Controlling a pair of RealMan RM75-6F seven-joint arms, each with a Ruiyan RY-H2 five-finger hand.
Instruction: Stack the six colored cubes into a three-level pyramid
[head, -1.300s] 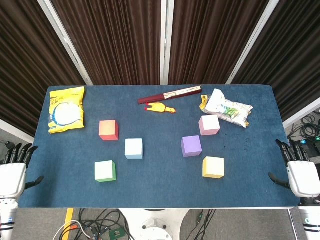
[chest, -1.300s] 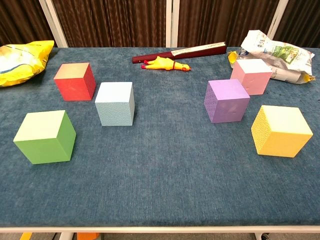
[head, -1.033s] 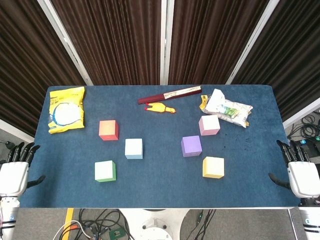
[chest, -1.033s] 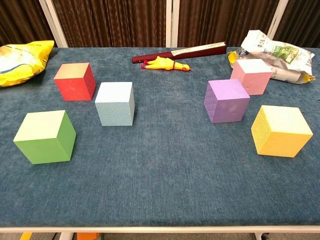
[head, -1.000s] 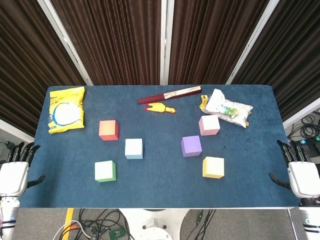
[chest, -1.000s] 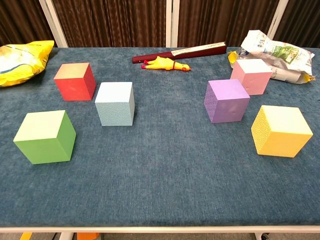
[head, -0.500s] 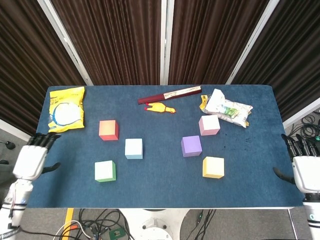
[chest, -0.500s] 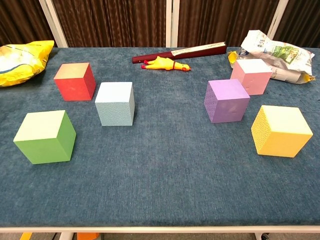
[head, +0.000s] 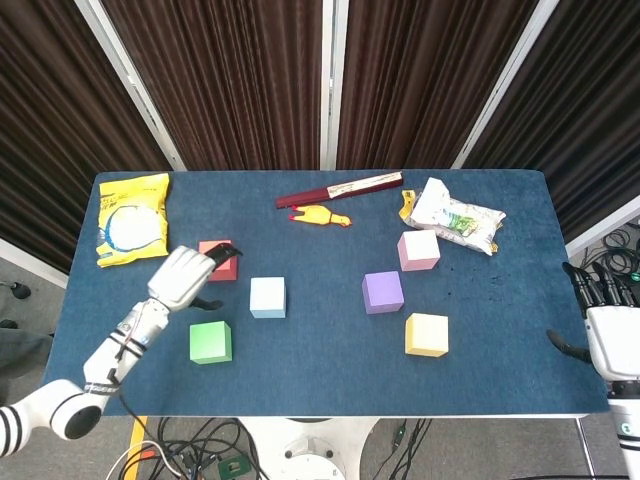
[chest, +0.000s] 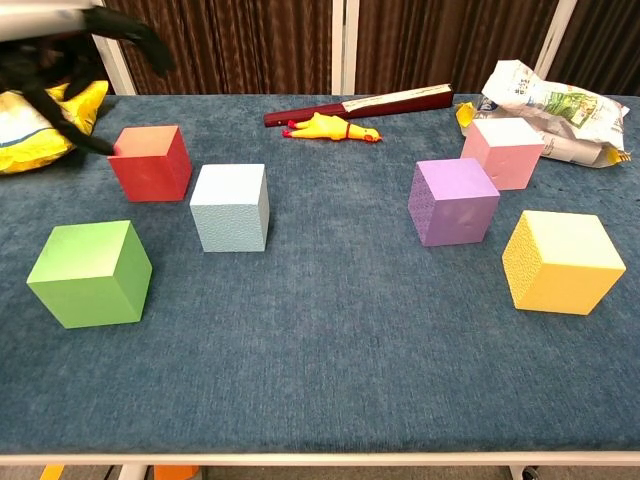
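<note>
The left hand (head: 180, 277) hovers with fingers spread, holding nothing, over the red cube (head: 222, 262). On the bench (head: 320, 375) lie, apart, the green cube (head: 210, 342), pale blue cube (head: 267, 297), purple cube (head: 382, 291), pink cube (head: 418, 250) and yellow cube (head: 427, 335). The right hand (head: 606, 335) waits empty, fingers apart, beyond the bench edge.

Six plain matte cubes: a red cube (chest: 150, 162), a pale blue cube (chest: 231, 207), a green cube (chest: 90, 273), a purple cube (chest: 454, 200), a pink cube (chest: 503, 152) and a yellow cube (chest: 562, 261). They sit on a dark blue felt tabletop (chest: 330, 330). The white left hand (head: 182, 277) has black fingers (head: 222, 255).
</note>
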